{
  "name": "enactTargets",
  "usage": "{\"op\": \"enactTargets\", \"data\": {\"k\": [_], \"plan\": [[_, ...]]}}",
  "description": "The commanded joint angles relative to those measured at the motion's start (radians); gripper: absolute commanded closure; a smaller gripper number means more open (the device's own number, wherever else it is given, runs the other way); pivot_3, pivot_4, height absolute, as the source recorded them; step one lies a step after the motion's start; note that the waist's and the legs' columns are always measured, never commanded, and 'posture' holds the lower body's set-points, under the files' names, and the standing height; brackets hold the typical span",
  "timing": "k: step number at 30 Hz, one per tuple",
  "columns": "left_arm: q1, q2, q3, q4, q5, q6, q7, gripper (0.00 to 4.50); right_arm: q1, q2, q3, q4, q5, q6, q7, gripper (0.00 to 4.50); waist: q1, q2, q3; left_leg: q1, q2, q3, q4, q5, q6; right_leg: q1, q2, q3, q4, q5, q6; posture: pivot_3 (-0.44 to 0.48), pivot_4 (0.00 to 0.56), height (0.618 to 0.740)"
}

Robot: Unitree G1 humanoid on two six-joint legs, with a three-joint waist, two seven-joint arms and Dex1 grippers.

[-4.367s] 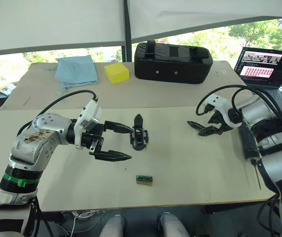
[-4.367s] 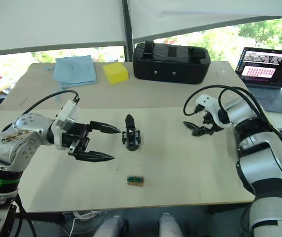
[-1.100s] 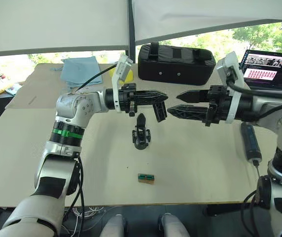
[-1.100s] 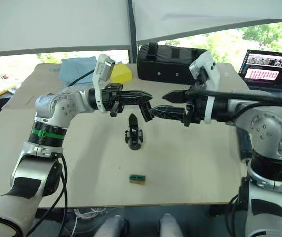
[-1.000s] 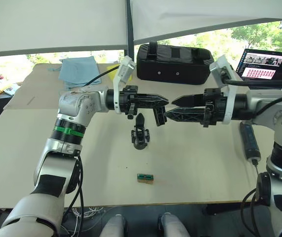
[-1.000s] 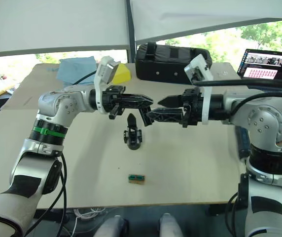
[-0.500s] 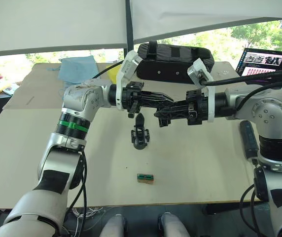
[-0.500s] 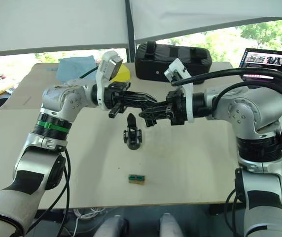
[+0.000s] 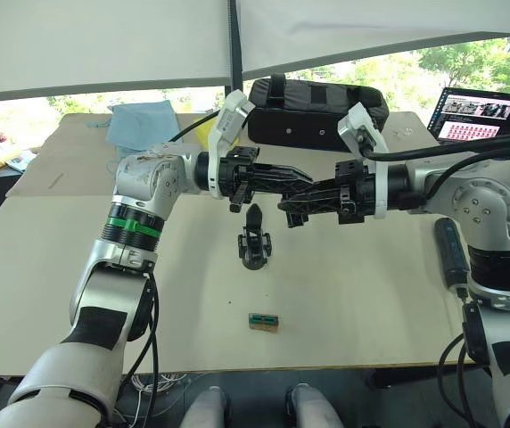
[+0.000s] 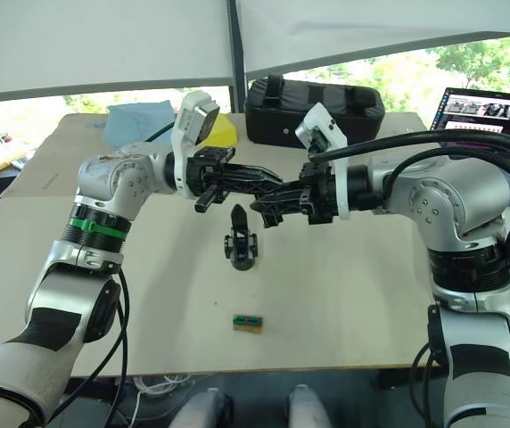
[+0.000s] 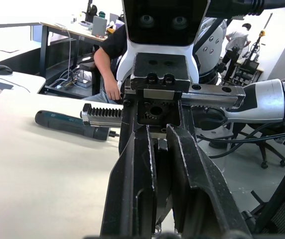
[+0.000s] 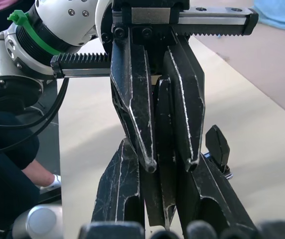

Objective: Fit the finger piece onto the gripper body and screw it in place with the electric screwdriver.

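While both jaws meet, the finger piece (image 12: 163, 149) sits between them.

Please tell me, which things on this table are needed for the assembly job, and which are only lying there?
For the job:
finger piece, clamped in the left gripper
gripper body, on the table
electric screwdriver, lying untouched

Only lying about:
black case
blue cloth
yellow block
laptop
small green part

black gripper body (image 9: 254, 242), yellow sponge (image 10: 222, 131), blue cloth (image 9: 143, 123)
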Motion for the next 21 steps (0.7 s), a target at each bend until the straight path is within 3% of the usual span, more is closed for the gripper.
{"op": "enactTargets", "data": {"k": [1,3,8,16,21], "plan": [[-0.017,-0.003,0.008,-0.006,0.013,-0.012,-0.001,4.50,-0.018,-0.011,-0.055,-0.028,0.024,-0.009,-0.006,2.35,0.000,0.000,0.000,0.000,0.000,0.000,0.000,0.000,0.000,0.000,0.000,0.000,0.000,0.000,0.000,0.000,0.150,0.740],[-0.015,-0.002,0.010,-0.007,0.017,-0.013,-0.005,4.50,-0.007,-0.021,-0.043,-0.044,0.006,-0.035,-0.011,1.63,0.001,0.000,0.000,0.000,0.000,0.000,0.000,0.000,0.000,0.000,0.000,0.000,0.000,0.000,0.000,0.000,0.150,0.740],[-0.011,0.001,0.013,-0.008,0.022,-0.007,-0.004,4.50,-0.016,-0.009,-0.067,-0.033,0.046,0.004,-0.026,1.63,0.000,0.000,0.000,0.000,0.000,0.000,0.000,0.000,0.000,0.000,0.000,0.000,0.000,0.000,0.000,0.000,0.150,0.740],[-0.015,-0.007,0.022,0.001,0.029,-0.006,-0.004,4.50,-0.001,-0.021,-0.032,-0.050,0.027,-0.025,-0.023,4.09,0.001,0.000,0.000,0.000,0.000,0.000,0.000,0.000,0.000,0.000,0.000,0.000,0.000,0.000,0.000,0.000,0.150,0.740],[-0.023,-0.009,0.030,0.017,0.032,-0.006,-0.006,4.50,0.017,-0.033,-0.025,-0.061,0.000,-0.067,-0.016,4.13,0.001,0.000,0.000,-0.001,0.000,0.000,0.001,0.000,0.000,0.000,0.000,0.000,0.000,0.000,0.000,0.000,0.150,0.740]]}}
